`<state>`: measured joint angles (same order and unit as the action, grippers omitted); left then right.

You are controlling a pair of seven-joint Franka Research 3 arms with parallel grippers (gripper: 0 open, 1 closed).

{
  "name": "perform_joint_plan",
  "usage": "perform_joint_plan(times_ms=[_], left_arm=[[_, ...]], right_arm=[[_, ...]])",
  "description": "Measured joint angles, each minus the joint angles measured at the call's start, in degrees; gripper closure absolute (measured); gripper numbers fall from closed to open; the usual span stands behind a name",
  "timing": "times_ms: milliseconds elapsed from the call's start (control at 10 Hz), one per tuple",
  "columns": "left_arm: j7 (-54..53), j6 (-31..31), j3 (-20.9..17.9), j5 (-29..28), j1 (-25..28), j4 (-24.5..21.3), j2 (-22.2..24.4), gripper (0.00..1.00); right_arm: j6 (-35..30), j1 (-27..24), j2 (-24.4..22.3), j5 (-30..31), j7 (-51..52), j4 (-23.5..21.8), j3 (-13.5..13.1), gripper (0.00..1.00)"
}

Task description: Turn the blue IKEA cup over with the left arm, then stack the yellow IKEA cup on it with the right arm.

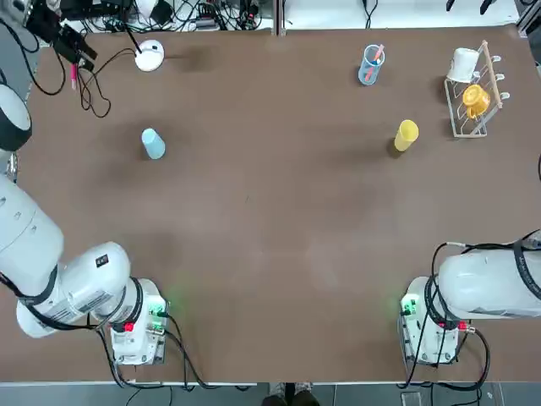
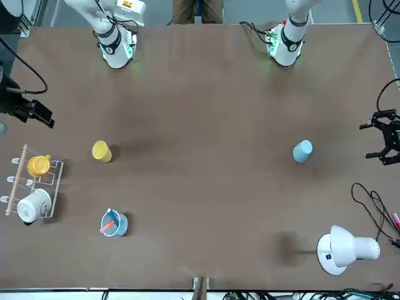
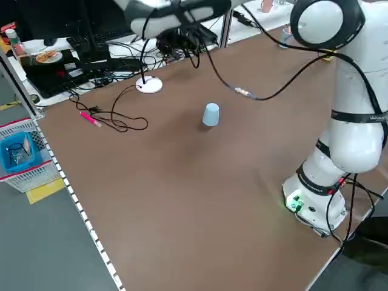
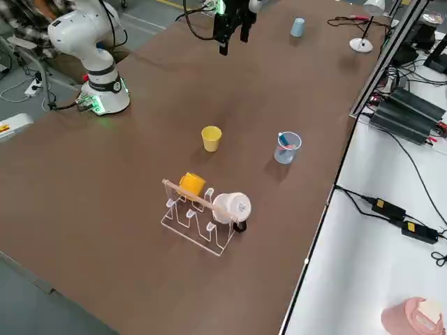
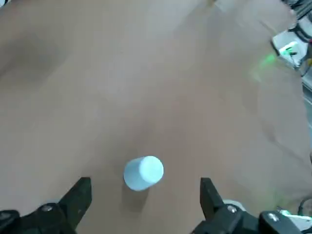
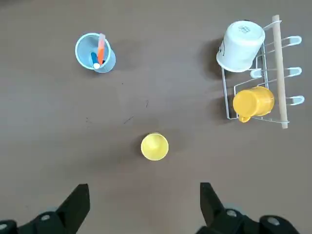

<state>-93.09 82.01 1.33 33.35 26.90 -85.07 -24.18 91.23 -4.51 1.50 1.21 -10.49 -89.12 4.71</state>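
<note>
The left gripper (image 5: pixel 141 202) hangs high with jaws spread wide, empty, the small pale-blue tapered plastic cup (image 5: pixel 143 172) on the brown matte table (image 1: pixel 270 254) beneath it — closed base up, it seems. The right gripper (image 6: pixel 144 207) hovers likewise open and empty above the small bright-yellow tapered plastic cup (image 6: pixel 154 146), mouth up, near the white wire rack (image 6: pixel 258 87) holding a white mug and an orange mug. Both tumblers look light, stiff and smooth — probably slippery; pinching across the tapered wall at mid-height seems safest.
</note>
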Motion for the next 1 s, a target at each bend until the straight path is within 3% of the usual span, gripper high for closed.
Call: perform_joint_plan(times_ms=[400, 600, 1000], left_arm=[[-20.9, -1.2, 0.0, 6.8, 5.4, -6.9, -6.8, 0.02], [-26.4, -0.7, 0.4, 8.6, 5.6, -7.1, -11.2, 0.02], [-34.0, 0.3, 0.6, 12.8, 5.6, -10.4, -14.8, 0.02]], right_arm=[[0.0, 0.0, 0.0, 0.0, 0.0, 0.0, 0.0, 0.00], [0.0, 0.0, 0.0, 0.0, 0.0, 0.0, 0.0, 0.00], [0.0, 0.0, 0.0, 0.0, 0.0, 0.0, 0.0, 0.00]])
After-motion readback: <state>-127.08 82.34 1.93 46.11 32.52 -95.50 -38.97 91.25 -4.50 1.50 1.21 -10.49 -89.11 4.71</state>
